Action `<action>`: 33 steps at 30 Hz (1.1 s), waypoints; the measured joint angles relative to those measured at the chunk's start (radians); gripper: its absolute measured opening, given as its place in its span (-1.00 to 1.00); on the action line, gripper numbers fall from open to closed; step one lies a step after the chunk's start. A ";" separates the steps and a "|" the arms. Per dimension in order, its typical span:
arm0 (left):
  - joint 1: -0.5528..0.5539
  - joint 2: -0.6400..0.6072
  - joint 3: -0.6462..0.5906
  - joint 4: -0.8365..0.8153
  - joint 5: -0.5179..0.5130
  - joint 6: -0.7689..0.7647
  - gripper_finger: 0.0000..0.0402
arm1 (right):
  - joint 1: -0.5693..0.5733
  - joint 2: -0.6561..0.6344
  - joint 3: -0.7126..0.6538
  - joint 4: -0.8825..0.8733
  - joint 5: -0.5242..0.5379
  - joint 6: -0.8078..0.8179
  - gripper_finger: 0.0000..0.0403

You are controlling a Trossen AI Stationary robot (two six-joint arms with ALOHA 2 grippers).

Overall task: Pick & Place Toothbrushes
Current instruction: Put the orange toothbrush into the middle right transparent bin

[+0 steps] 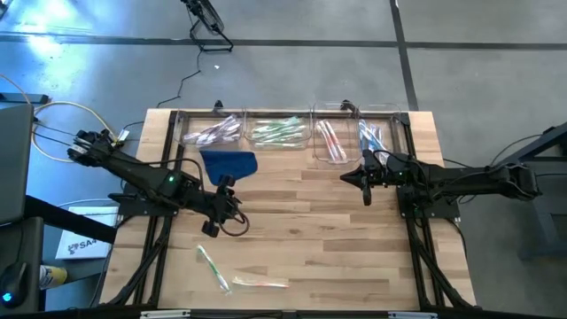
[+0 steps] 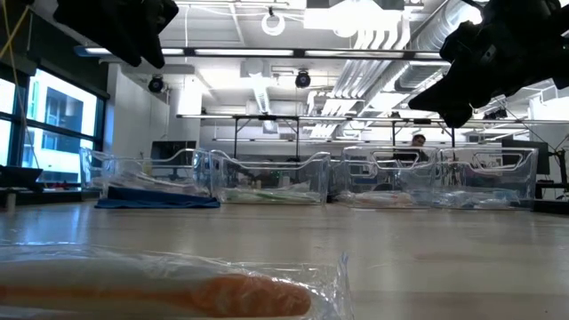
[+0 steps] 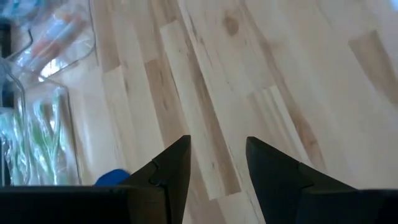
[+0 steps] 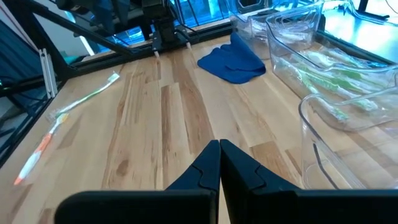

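Two wrapped toothbrushes lie loose on the pale wooden table (image 1: pixel 354 239) near its front edge, well apart from the four clear plastic bins (image 1: pixel 283 131) lined along the far edge: a green-handled toothbrush in clear wrapping (image 1: pixel 211 266) and, just beside it, an orange-pink-handled toothbrush in clear wrapping (image 1: pixel 260 283). The green one's long axis runs diagonally, from the left-front area toward the front edge; the orange-pink one lies nearly parallel to the front edge, its ends pointing left and right. I cannot tell which end of either carries the bristles. The bins seem sorted by handle colour: whitish-pink sticks in the leftmost, green in the next, pink and blue in the two on the right, so the loose pair probably waits to be carried to matching bins. A crumpled blue cloth (image 1: pixel 229 163) rests just in front of the left bins. The left pincer (image 1: pixel 210 229) hangs over bare wood between the cloth and the green toothbrush, its fingers (image 3: pixel 168 174) spread with nothing between them, likely because it is the closer arm to the loose brushes. The right pincer (image 1: pixel 366 197) sits just in front of the right-hand bins, fingers (image 4: pixel 205 168) pressed together and empty, apparently waiting.
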 joint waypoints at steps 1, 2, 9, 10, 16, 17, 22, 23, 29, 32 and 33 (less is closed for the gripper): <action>0.000 0.000 0.000 0.010 0.000 0.000 -0.25 | 0.000 0.000 0.000 0.001 0.000 -0.002 -0.99; 0.000 0.002 0.000 0.027 0.000 0.000 -0.25 | 0.000 0.000 0.000 0.002 0.000 -0.002 -0.99; 0.000 0.025 0.001 0.192 0.123 0.141 -0.29 | 0.000 0.000 0.000 0.008 0.000 -0.002 -0.99; 0.000 0.031 0.001 0.207 0.149 0.164 -0.32 | 0.000 0.000 0.000 0.008 0.000 -0.002 -0.99; 0.000 0.093 0.001 0.247 0.288 0.178 -0.68 | 0.000 0.000 0.000 0.007 0.000 0.001 -0.99; 0.000 0.111 0.001 0.256 0.314 0.172 -0.75 | 0.000 0.000 0.000 0.007 0.000 0.001 -0.99; 0.000 0.204 0.001 0.334 0.465 0.128 -0.97 | 0.000 0.000 0.000 0.007 0.000 0.001 -0.99; 0.000 0.223 0.001 0.358 0.489 0.124 -0.96 | 0.000 0.000 0.000 0.007 0.000 0.001 -0.99; 0.000 0.323 0.001 0.527 0.592 0.105 -0.99 | 0.000 0.000 0.000 0.007 0.000 0.002 -0.99; 0.000 0.364 0.001 0.536 0.616 0.051 -0.99 | 0.000 0.000 0.000 0.007 0.000 0.002 -0.99; 0.000 0.376 0.000 0.538 0.631 0.035 -0.99 | 0.000 0.000 0.000 0.007 0.000 0.002 -0.99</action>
